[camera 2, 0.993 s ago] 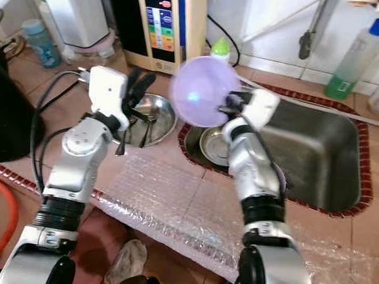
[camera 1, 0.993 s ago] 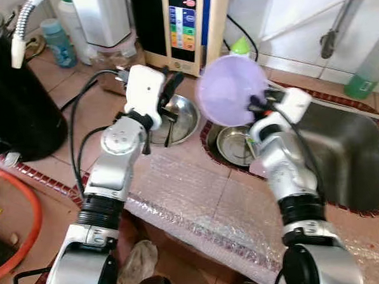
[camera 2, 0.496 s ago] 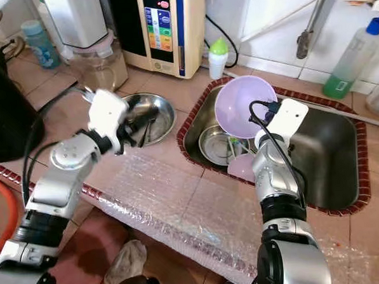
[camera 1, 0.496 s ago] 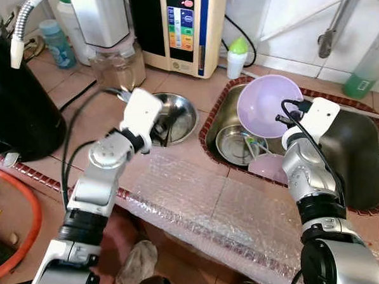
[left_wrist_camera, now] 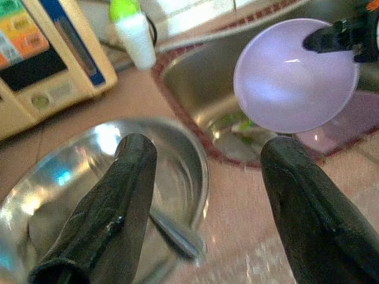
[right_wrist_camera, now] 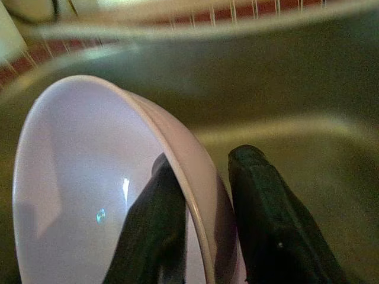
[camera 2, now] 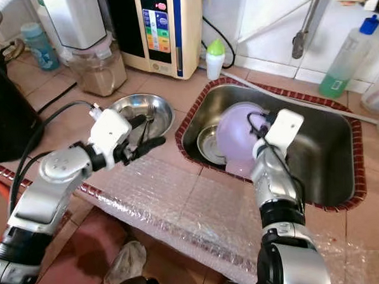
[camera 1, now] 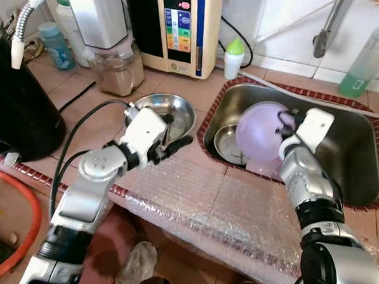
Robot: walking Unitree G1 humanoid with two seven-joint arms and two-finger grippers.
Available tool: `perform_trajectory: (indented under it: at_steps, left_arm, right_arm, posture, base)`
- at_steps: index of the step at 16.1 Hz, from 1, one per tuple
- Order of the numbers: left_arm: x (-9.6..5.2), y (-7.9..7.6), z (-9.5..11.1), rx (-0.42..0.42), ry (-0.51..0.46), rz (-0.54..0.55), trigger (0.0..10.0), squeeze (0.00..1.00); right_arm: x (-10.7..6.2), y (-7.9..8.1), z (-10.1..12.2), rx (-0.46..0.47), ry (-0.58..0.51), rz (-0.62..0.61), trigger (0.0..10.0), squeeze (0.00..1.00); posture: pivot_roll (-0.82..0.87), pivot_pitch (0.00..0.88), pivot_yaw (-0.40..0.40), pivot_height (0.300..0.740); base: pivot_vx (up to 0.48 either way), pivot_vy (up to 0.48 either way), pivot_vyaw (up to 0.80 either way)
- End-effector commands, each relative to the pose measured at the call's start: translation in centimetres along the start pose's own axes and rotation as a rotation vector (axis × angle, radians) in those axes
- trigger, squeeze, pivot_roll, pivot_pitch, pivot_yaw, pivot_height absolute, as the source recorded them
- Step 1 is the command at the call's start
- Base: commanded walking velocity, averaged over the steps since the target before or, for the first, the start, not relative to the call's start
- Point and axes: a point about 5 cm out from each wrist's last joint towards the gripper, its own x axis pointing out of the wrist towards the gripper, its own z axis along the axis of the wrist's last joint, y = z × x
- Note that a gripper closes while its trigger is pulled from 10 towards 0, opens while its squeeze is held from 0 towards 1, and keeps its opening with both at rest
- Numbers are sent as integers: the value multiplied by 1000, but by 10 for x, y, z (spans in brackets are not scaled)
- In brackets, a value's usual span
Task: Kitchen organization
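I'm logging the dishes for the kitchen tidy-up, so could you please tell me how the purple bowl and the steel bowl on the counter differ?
The purple bowl is matte lilac; the steel bowl is shiny metal. The purple bowl is tilted on edge over the sink, its rim pinched by the right gripper; the steel bowl sits flat on the counter, ungripped, beside the open left gripper, with utensils inside it. Both are round.

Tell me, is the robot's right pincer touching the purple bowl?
Touching. The right wrist view shows the right pincer with one black finger inside the purple bowl and one outside, pinching its rim.
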Motion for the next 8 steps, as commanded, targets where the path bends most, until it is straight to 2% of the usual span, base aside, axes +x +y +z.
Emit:
perform_trajectory:
  at_steps: [1, 6, 8]
  left_arm:
    - [-5, 2, -4, 5, 28, 29, 10000, 1000]
    - [-16, 8, -10, 50, 65, 114, 10000, 1000]
    - [-18, 10, -13, 84, 64, 170, 10000, 1000]
  right_arm:
    - [0, -3, -6, -2, 38, -9, 10000, 1000]
    - [-2, 2, -4, 34, 20, 31, 10000, 1000]
    - [-3, 10, 0, 40, -4, 87, 10000, 1000]
  posture:
    - [-6, 41, 23, 740]
    - [-3, 46, 16, 740]
    - [-3, 46, 16, 740]
  base:
    - [0, 0, 0]
    - [0, 0, 0]
    - [0, 0, 0]
